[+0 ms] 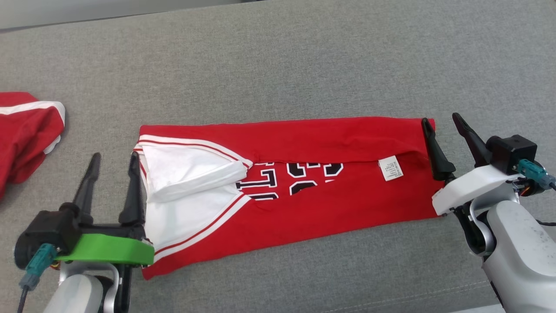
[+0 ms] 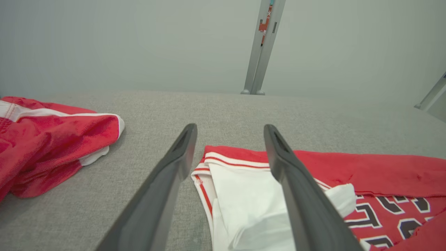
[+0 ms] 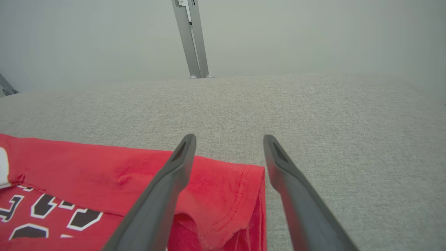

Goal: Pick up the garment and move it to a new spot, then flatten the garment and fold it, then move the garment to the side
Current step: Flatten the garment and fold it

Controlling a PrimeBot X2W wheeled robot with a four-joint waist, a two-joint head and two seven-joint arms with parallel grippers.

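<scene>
Jersey and claws share one line: the red, white-trimmed sports jersey with black lettering point(image 1: 330, 182) lies folded into a long band on the grey fabric-covered tabletop point(image 1: 278, 65), its long axis running across the head view from the robot's left to its right. The left claw point(image 1: 115, 156) stands at the neck-and-armhole end, fingers spread, its inner finger right at the white-trimmed edge and the outer one over bare tabletop. The right claw point(image 1: 441, 118) stands at the hem end, likewise spread, its inner finger over the far hem corner and the outer finger past the edge. Neither pinches cloth. Each arm is nearest its own short end, so the coming fold, I judge, would carry one end along the long axis toward the other. Room is broad beyond the far edge and on the right; on the left a second crumpled red garment with white trim point(image 1: 26, 130) lies apart from the jersey but near the left claw, narrowing that side
</scene>
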